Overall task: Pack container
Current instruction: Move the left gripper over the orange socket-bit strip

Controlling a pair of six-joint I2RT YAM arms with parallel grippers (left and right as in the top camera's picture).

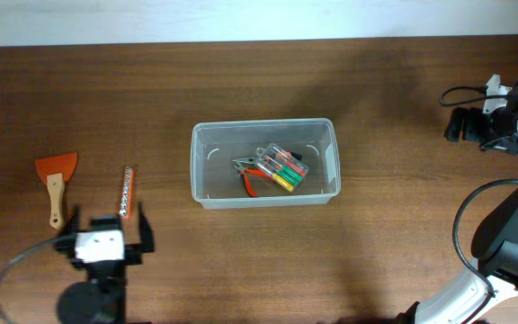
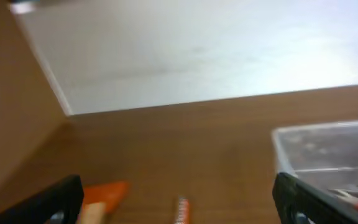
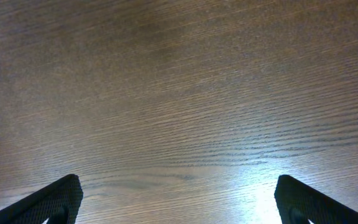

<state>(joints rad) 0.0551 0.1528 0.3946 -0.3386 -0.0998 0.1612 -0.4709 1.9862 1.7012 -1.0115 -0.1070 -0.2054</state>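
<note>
The container (image 1: pixel 264 125), a large clear tub, stands at the table's centre. Inside it lie orange-handled pliers (image 1: pixel 252 174) and a small clear case (image 1: pixel 285 166) with yellow, green and red pieces. My left gripper (image 1: pixel 106 220) is open at the front left, just in front of a thin orange and silver strip (image 1: pixel 127 193). An orange scraper (image 1: pixel 56 183) with a wooden handle lies to its left. The blurred left wrist view shows the scraper (image 2: pixel 106 193), the strip (image 2: pixel 182 211) and the container's corner (image 2: pixel 279 153) between and beyond the spread fingers. My right gripper (image 1: pixel 458 126) is open at the far right, holding nothing.
The right wrist view shows only bare wood grain between the right gripper's (image 3: pixel 179 205) spread fingertips. A pale wall (image 2: pixel 197 50) runs behind the table's far edge. Black cables loop near both arm bases.
</note>
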